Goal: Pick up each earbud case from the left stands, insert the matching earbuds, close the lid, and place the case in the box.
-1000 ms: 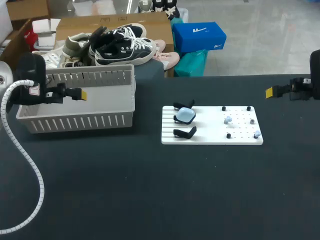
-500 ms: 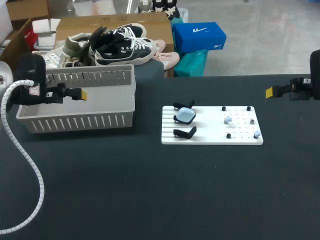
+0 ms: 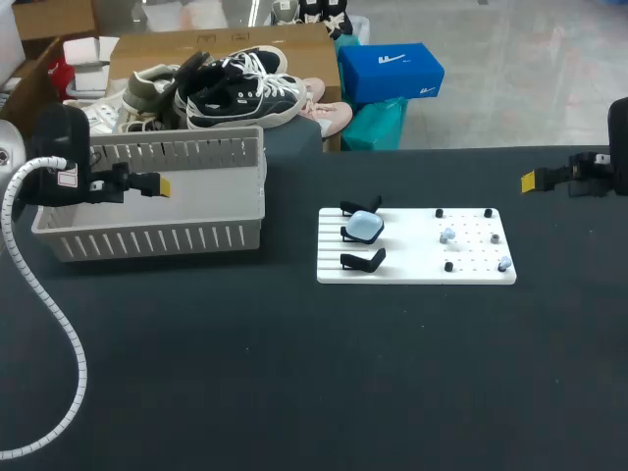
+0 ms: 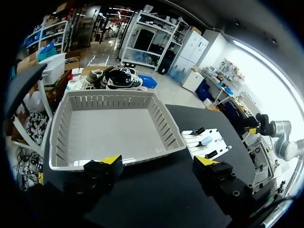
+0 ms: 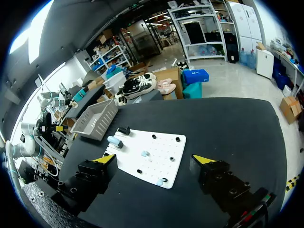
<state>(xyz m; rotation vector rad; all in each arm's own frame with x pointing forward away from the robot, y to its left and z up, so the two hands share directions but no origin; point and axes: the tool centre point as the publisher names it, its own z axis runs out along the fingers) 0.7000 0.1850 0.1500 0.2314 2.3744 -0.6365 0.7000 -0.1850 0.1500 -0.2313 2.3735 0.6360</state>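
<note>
Head camera first: you see the white board [image 3: 416, 260] lying near the table's middle. Three black stands [image 3: 361, 261] line its left edge. The pale blue earbud case [image 3: 365, 227] sits on the middle stand, lid shut. Two small pale earbuds [image 3: 448, 235] rest among the pegs on the board's right half. The grey basket [image 3: 147, 235] stands well apart, to the board's left. Your left gripper [image 3: 162, 185] hangs over the basket's near wall, and your right gripper [image 3: 528, 181] hovers far off at the table's right edge.

Left wrist camera: the left gripper [image 4: 158, 161] has its fingers spread wide with nothing between them. The basket [image 4: 164, 126] lies just ahead of it, and to the right of that are the board [image 4: 216, 145] and the case [image 4: 206, 141].

Right wrist camera: the right gripper [image 5: 154, 159] is likewise released and holds nothing. The board [image 5: 164, 147] lies ahead of it, with the case [image 5: 114, 141] on its stand at the far end and the earbuds [image 5: 145, 153] nearer. The basket [image 5: 97, 118] sits beyond.
</note>
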